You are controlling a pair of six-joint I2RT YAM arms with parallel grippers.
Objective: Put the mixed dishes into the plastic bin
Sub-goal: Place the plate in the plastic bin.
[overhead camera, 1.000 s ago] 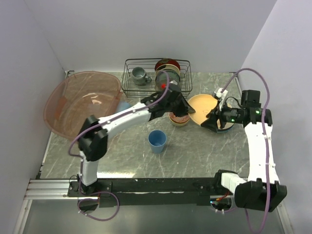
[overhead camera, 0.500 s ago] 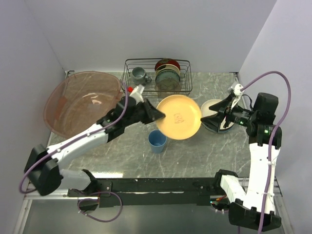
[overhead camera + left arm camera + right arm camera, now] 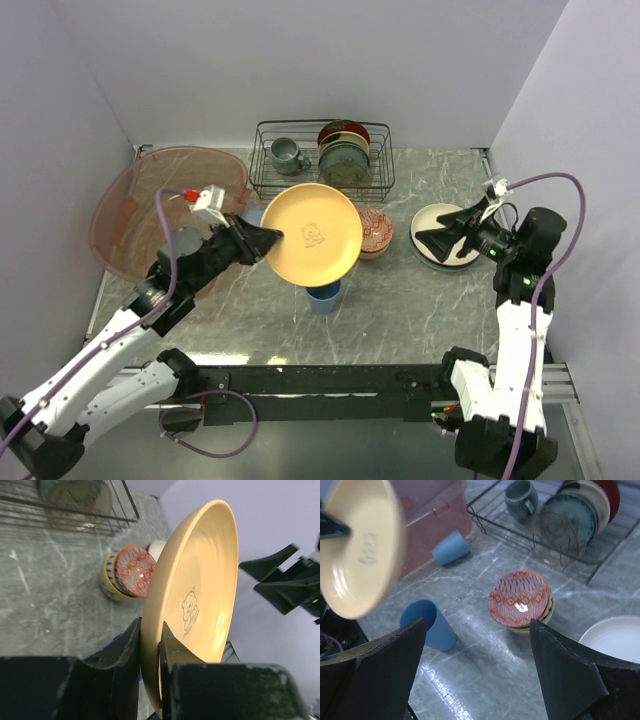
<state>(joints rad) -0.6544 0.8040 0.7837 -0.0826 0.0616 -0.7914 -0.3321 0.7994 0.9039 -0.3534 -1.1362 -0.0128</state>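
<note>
the left hand (image 3: pixel 262 240) pinches the orange-yellow plate (image 3: pixel 312 233) by its rim, tilted above the worktop (image 3: pixel 420 300), probably for sliding it into the translucent pinkish plastic bin (image 3: pixel 128 200); the right hand (image 3: pixel 432 232) is wide apart, empty.

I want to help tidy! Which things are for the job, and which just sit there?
For the job: yellow plate, red-patterned bowl, upright blue cup, tipped blue cup, white plate, pink bin.
Just sitting: wire rack, grey mug, racked plates.
</note>
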